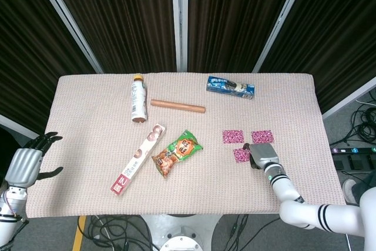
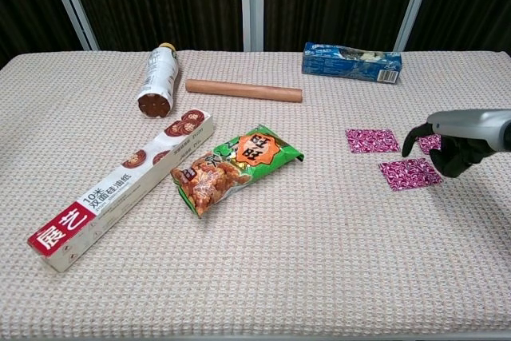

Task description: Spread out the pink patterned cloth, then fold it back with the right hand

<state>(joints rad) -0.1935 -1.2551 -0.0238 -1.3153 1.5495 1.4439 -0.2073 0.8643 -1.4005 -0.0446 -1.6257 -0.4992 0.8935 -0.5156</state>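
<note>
Chest view: right hand (image 2: 449,148) touches pink patterned cloth (image 2: 409,173).

Three pink cloth pieces (image 2: 371,140); two boxes (image 2: 351,62); one bottle (image 2: 156,80)

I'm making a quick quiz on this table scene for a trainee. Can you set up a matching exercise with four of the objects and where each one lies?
Things:
1. bottle
2. blue box
3. snack bag
4. pink patterned cloth

Places:
A. by the right hand
B. far side of the table, right of centre
C. far left, left of the wooden rod
D. middle, beside the long red-and-white box

Pairs: 1-C, 2-B, 3-D, 4-A
</note>
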